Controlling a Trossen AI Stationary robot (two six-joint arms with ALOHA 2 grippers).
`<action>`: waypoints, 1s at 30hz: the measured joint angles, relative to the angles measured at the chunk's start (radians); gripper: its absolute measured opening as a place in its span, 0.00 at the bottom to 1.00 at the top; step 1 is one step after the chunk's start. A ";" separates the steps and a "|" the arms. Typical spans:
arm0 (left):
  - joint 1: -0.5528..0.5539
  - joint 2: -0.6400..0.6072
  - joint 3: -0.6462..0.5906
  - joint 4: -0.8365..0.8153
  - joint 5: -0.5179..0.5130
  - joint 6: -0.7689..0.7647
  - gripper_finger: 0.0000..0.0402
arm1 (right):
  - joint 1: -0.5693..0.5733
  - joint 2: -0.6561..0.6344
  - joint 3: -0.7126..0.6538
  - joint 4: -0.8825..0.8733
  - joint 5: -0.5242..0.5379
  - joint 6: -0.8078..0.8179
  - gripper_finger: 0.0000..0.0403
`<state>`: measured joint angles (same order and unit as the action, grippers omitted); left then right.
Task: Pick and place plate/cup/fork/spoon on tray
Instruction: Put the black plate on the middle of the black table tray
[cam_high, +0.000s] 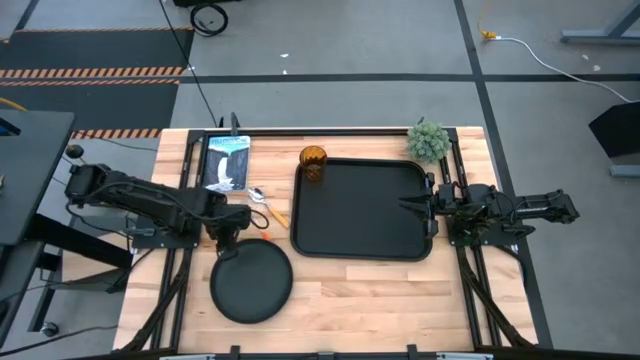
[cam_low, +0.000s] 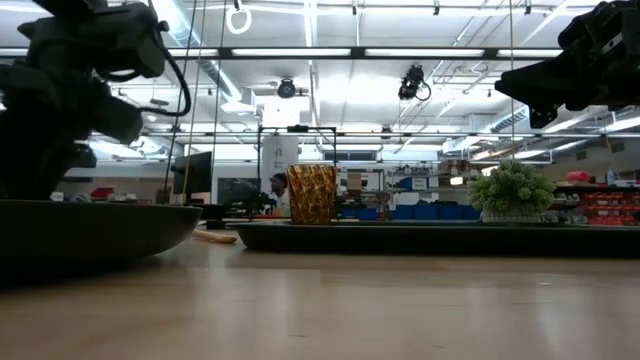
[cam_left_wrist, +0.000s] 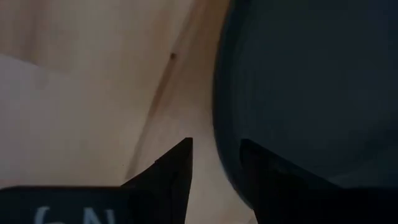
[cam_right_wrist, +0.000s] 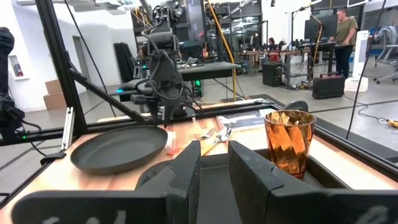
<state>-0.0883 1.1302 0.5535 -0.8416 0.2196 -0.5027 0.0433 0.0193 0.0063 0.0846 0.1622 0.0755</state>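
Left gripper (cam_high: 227, 243), fingers slightly spread, straddles the plate's (cam_high: 251, 284) rim beside the tray (cam_high: 362, 210). The plate looks stiff, light, slippery: grip its rim.

The cup (cam_high: 314, 163) stands in a back corner of the tray (cam_high: 365, 215). The plate (cam_high: 251, 282) lies on the table left of the tray, and the fork (cam_high: 262, 205) and spoon (cam_high: 258, 194) lie behind the plate

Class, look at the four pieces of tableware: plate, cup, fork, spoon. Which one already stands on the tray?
The cup: it stands in the tray's far left corner. The plate, fork and spoon lie on the table, left of it.
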 joint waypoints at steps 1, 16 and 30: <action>-0.001 0.001 -0.009 0.011 0.009 -0.011 0.35 | 0.000 0.000 0.000 0.000 0.000 0.000 0.22; 0.000 0.001 -0.026 0.037 -0.004 -0.122 0.35 | 0.000 0.000 0.000 0.000 0.000 0.000 0.22; -0.001 0.002 -0.026 0.060 -0.097 -0.206 0.35 | 0.000 0.000 0.000 0.000 0.000 0.000 0.22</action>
<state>-0.0891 1.1320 0.5274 -0.7820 0.1229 -0.7090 0.0436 0.0193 0.0063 0.0849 0.1619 0.0756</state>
